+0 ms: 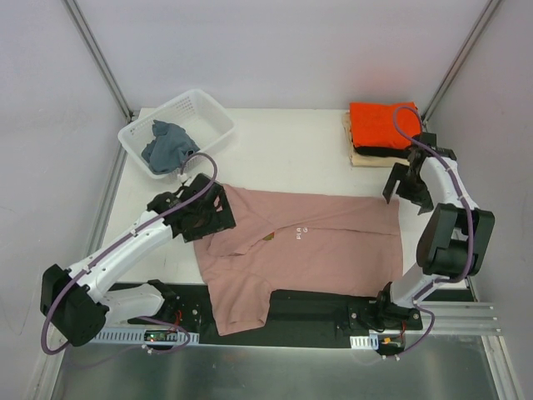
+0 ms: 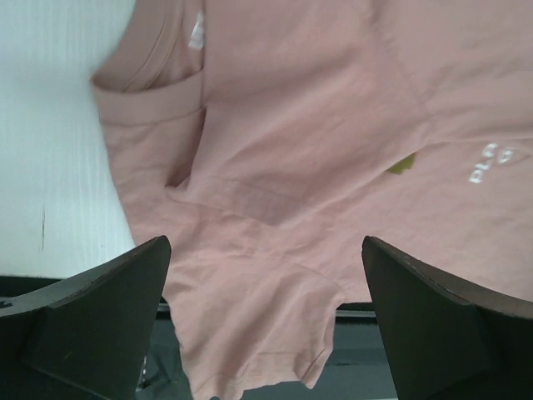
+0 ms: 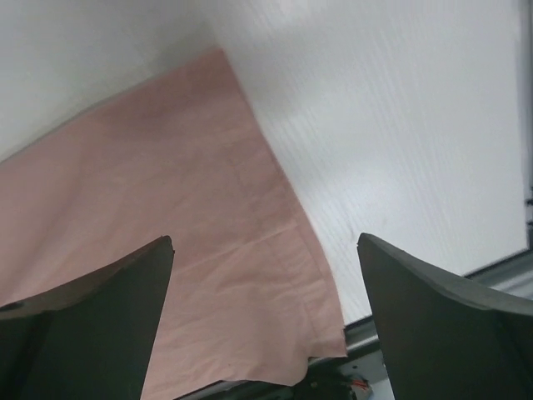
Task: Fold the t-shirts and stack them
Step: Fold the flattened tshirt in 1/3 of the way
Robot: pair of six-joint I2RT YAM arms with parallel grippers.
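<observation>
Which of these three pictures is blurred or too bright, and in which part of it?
Top external view: sharp and evenly lit, no strong glare. Left wrist view: the pink t-shirt is slightly blurred near its collar at the upper left, and the left hand shows only as dark shapes. Right wrist view: the white table looks overexposed, and the whole picture is soft.
</observation>
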